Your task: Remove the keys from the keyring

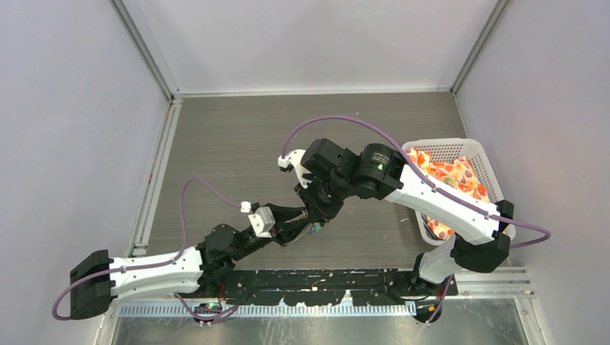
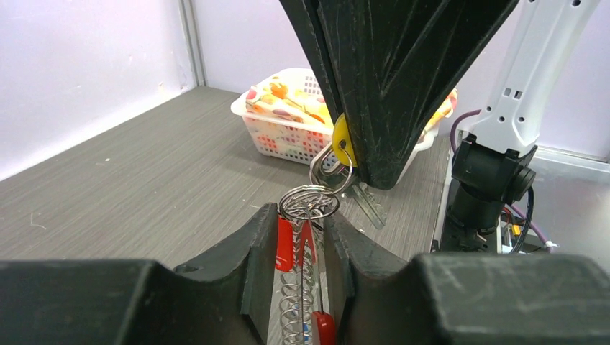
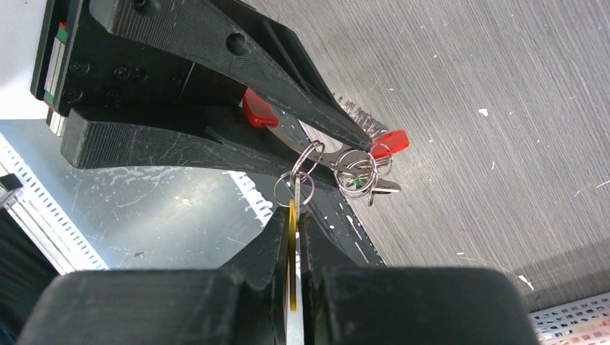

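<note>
Low in the middle of the left wrist view, the left gripper [image 2: 306, 228] is closing around a thin grey coiled metal keyring [image 2: 309, 203]. Just above, the right gripper [image 2: 374, 172] pinches a tiny yellow-headed key [image 2: 342, 138] between closed fingers.

Shiny metal-wire keyring [image 2: 306, 195]; glossy plastic head on yellow key [image 2: 340, 137]; matt, grained grey table [image 2: 144, 187]

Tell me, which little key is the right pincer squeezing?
The small key with the yellow plastic head: it alone is pinched between the right pincer's fingers. The other keys hang loose by the grey coiled metal keyring.
</note>
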### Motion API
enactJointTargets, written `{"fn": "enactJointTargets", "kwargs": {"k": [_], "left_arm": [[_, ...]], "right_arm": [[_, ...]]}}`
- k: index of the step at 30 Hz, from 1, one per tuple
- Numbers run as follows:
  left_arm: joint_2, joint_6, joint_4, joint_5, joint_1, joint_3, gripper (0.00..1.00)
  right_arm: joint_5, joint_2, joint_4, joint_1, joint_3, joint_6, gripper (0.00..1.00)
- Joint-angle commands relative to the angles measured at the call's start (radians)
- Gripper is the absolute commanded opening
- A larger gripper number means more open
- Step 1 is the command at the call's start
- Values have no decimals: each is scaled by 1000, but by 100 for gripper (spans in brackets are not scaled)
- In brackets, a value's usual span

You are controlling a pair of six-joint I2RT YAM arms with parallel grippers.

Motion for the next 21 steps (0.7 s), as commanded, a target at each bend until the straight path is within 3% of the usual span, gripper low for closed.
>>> {"fn": "enactJointTargets", "kwargs": {"k": [1,15,18,21], "left_arm": [[-1,29,98,-39,-10,20,29],[-58,69,85,-102,-24,-3,2],[-87,73,58,-111,-25,-6,1],[-128,94,-78,-92,-24,27,1]], "right_arm": [[-5,-14,30,8,33,20,1],[36,-80,54,8,-31,62,1],[68,-92,34,9,-41,66,1],[91,-92,11,8,-38,72,1]]}}
